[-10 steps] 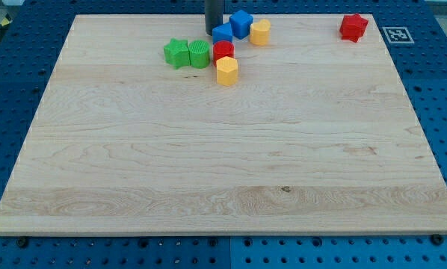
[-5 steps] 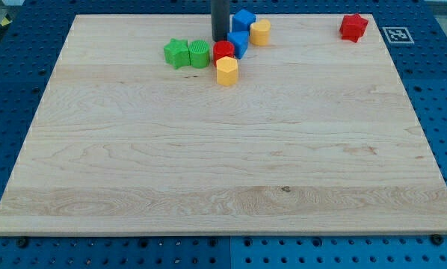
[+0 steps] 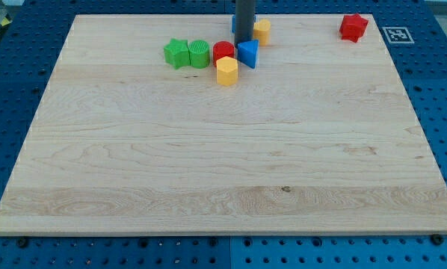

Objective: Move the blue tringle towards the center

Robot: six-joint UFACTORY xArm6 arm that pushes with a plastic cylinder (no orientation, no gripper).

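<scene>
In the camera view, the rod's tip [image 3: 244, 42] (the arm carries no claw, so there is nothing to part or close) stands just above the blue triangle [image 3: 247, 54], apparently touching its upper edge. The triangle sits near the tabletop's [image 3: 208, 164] top edge, beside a red block [image 3: 223, 51]. The centre lies toward the view's bottom, so a downward push should suit.

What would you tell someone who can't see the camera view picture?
My tip touches the top edge of the blue triangle, near the wooden board's top. A red block, yellow block and two green blocks sit left of it; a red star sits top right.
</scene>
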